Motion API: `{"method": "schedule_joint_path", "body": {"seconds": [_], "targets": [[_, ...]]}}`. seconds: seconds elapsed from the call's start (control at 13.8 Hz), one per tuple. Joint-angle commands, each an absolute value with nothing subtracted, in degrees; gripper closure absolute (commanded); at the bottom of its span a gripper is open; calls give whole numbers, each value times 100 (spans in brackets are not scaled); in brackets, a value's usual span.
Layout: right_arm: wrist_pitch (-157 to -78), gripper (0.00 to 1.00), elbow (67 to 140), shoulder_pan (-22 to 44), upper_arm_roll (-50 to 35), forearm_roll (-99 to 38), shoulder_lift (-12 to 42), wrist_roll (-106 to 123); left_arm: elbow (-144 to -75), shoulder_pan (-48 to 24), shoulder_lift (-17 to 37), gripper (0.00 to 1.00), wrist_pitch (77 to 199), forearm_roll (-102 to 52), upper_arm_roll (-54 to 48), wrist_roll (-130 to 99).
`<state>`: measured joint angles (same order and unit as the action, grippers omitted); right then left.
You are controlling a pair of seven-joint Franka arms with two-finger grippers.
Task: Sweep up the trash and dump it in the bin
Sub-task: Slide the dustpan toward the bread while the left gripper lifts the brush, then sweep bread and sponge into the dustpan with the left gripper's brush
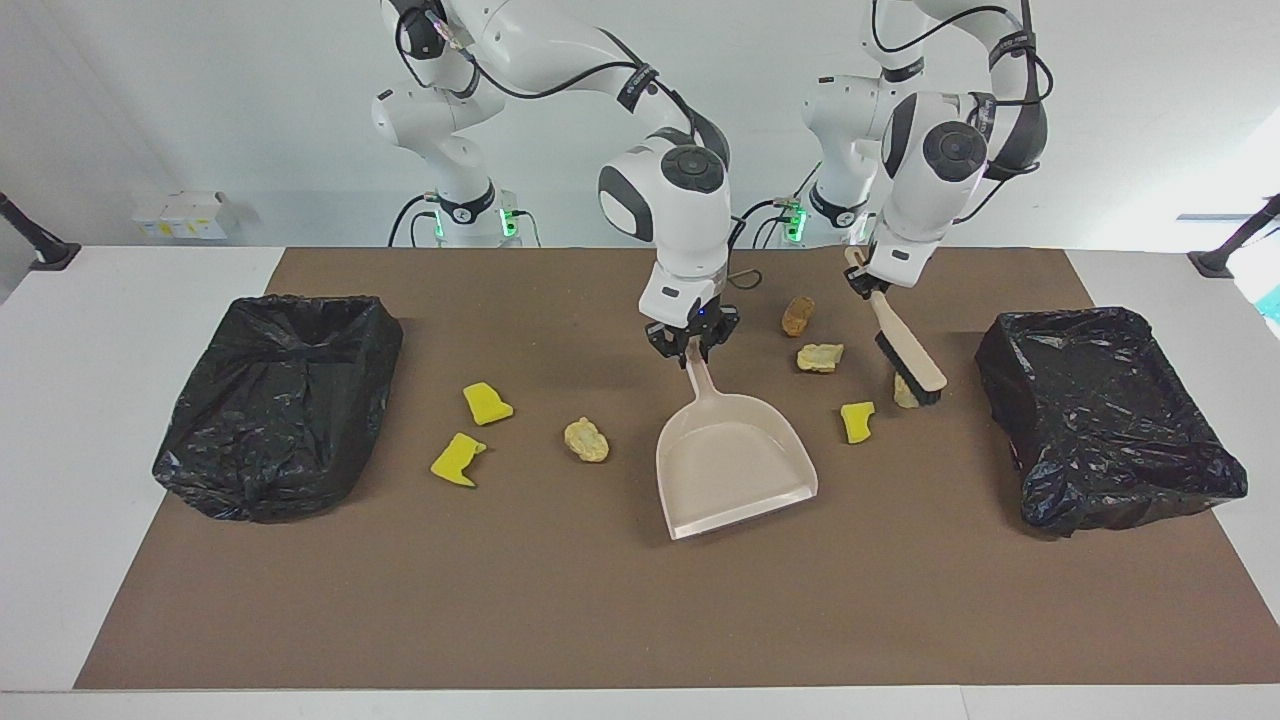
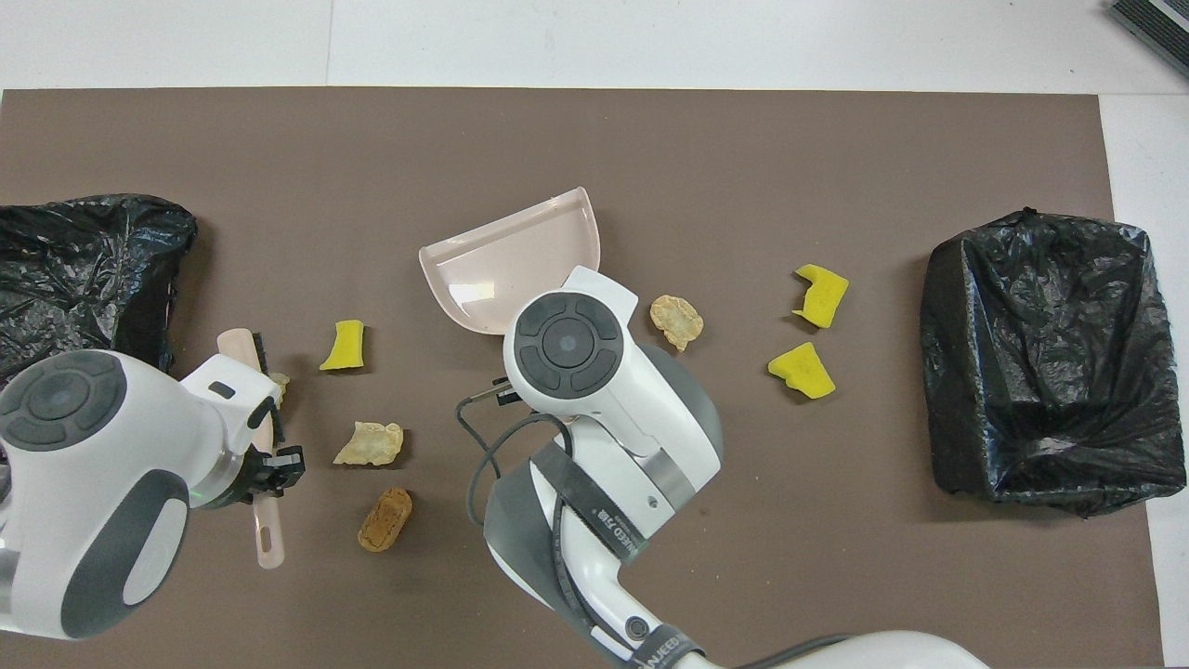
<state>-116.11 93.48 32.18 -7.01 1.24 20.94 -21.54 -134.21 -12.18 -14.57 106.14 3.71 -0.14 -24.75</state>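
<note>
My right pincer (image 1: 692, 345) sits just above the middle of the facing frame, its fingers pinching the handle of the beige dustpan (image 1: 735, 462), whose pan rests on the brown mat (image 1: 600, 610) with its open lip toward the lower edge of that frame. My left pincer (image 1: 866, 283), right of centre in the same frame, is pinched on the handle of the brush (image 1: 908, 345), which slants down with its black bristles above the mat.

The trash lies scattered in 7 pieces. A pale lump (image 1: 906, 393) lies beneath the raised brush, a yellow chunk (image 1: 857, 421) lies between brush and dustpan, and above it in the frame are a tan lump (image 1: 820, 356) and an orange-brown lump (image 1: 797, 315). Left of the dustpan lie another tan lump (image 1: 586, 440) and 2 yellow chunks (image 1: 487, 403) (image 1: 457, 460).

A black-lined bin (image 1: 280, 405) stands at the frame's left, a second lined bin (image 1: 1105, 415) at its right.
</note>
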Motion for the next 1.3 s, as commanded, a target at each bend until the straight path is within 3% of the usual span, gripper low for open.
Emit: {"method": "schedule_joint_path", "body": {"seconds": [0.0,0.36,0.65,1.01,1.23], "targets": [[-10919,100,9475,2875,-738,79,1750,-814,-13359,-783,-1284,100,10722,492,-70,-1445],[-10029,100,9545,2286,-738,88,1460,1990,-13351,-194,-1064,100,10942,589,-70,-747],[-9888,100,9842,2083,-738,140,1258,3540,-13359,157,-1055,100,11065,624,-70,-388],[-10230,100,10501,1978,-712,299,959,4903,-13562,150,-967,100,11250,624,-79,-527],[-11334,100,11379,1960,-721,264,616,5569,-13570,-17,-792,100,11338,607,-105,-694]]}}
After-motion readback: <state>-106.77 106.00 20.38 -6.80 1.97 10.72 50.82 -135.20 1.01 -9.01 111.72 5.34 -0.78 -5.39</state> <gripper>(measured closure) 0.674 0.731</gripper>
